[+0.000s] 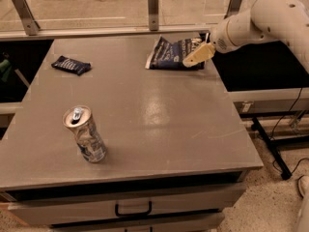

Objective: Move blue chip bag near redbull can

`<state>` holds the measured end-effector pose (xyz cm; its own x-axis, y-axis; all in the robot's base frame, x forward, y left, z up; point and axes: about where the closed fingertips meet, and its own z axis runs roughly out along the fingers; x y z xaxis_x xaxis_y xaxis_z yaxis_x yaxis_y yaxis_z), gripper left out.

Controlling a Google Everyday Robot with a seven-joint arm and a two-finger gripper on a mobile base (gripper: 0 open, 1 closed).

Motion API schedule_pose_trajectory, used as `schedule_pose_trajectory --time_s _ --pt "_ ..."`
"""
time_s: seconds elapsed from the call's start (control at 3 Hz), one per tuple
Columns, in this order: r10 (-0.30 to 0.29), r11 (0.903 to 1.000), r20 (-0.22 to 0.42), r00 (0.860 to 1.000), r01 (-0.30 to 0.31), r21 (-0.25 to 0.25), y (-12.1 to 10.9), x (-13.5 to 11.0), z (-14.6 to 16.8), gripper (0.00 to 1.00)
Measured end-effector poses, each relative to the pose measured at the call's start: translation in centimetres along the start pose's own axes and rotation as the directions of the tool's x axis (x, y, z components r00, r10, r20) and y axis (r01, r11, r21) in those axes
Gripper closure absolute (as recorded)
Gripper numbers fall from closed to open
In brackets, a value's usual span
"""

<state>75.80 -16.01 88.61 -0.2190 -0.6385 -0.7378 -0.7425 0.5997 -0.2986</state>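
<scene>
The blue chip bag [170, 54] lies flat at the far right of the grey table [145, 115], dark navy with white lettering. The redbull can [85, 134] stands at the near left, silver and blue with a shiny top and pull tab. My gripper [195, 55] reaches in from the right on a white arm and is over the bag's right end, low above it. The bag and the can are far apart, at opposite corners of the table.
A small dark blue snack bar wrapper [71, 65] lies at the far left of the table. A glass railing with metal posts [153, 1] runs behind the far edge. A drawer handle [133, 210] shows under the front edge. Cables lie on the floor at the right.
</scene>
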Motion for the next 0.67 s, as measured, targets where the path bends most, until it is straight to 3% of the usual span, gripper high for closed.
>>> schedule_pose_trajectory --time_s 0.67 --pt "0.091 0.9956 0.001 0.996 -0.091 -0.021 0.8 1.7 0.9 0.61"
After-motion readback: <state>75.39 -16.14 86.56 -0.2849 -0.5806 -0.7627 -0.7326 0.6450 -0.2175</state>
